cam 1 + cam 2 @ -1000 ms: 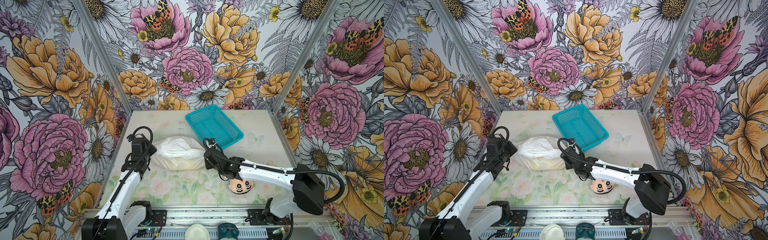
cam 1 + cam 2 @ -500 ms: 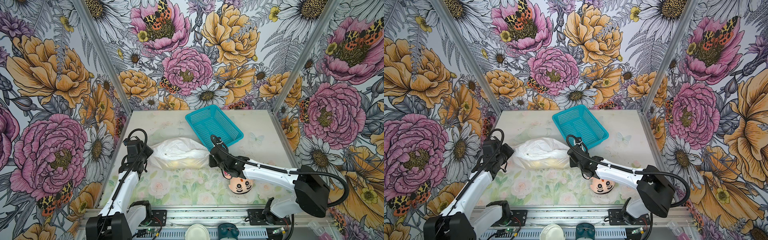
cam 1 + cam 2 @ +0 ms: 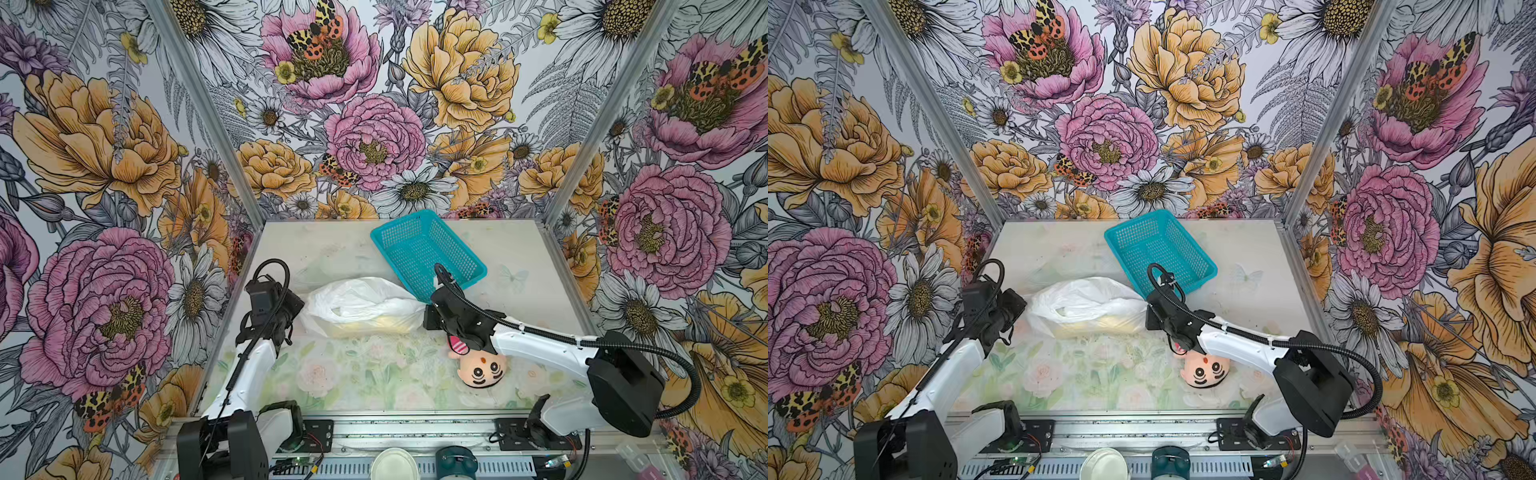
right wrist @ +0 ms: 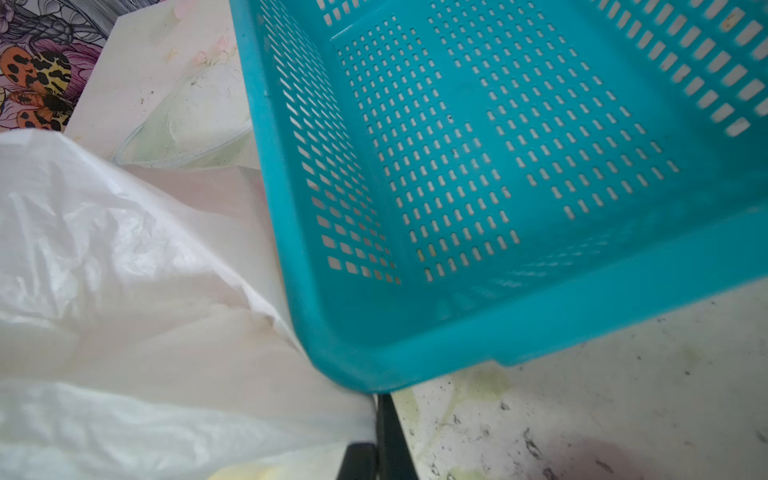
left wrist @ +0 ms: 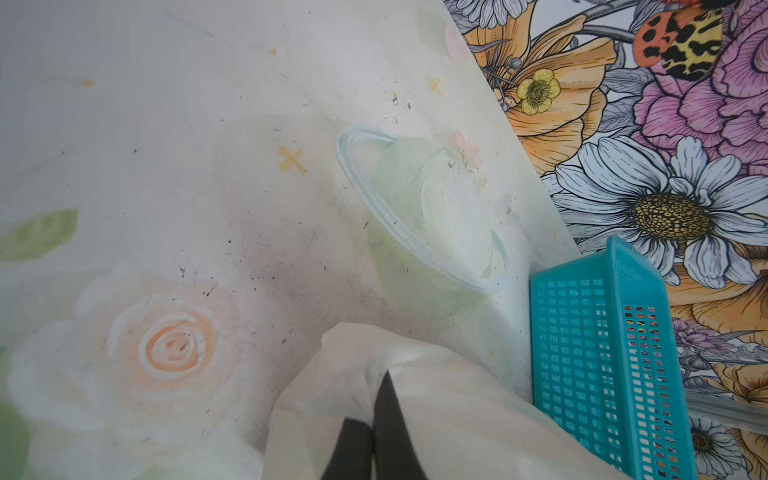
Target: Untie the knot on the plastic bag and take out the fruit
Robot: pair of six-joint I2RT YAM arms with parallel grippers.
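Left hand point(image 3: 296, 309) and right hand point(image 3: 428, 319) sit at opposite ends of the plastic bag point(image 3: 361, 301), each with its fingers pressed together on a gather of white film. In the left wrist view the film bunches around the dark fingers point(image 5: 388, 415). In the right wrist view the bag's edge is drawn in to the fingers point(image 4: 386, 428).

The bag's long axis therefore runs from one hand straight to the other, flat on the worktop point(image 3: 353, 374) between them. Neither arm is nearer, since each touches its own end.

The knot cannot be made out in any view and may be buried in the folds at one hand. The fruit point(image 3: 374, 325) shows as a yellow mass through the film, between the hands and reaching close to the right one.

A teal basket point(image 3: 419, 253) lies just beyond the right hand, its corner by the bag's end. A plush doll point(image 3: 482, 368) lies on the near side of that hand, under the arm.

Any pull apart would act along the bag's axis. It probably matters whether straps or bag body are pinched, and the views do not settle that.
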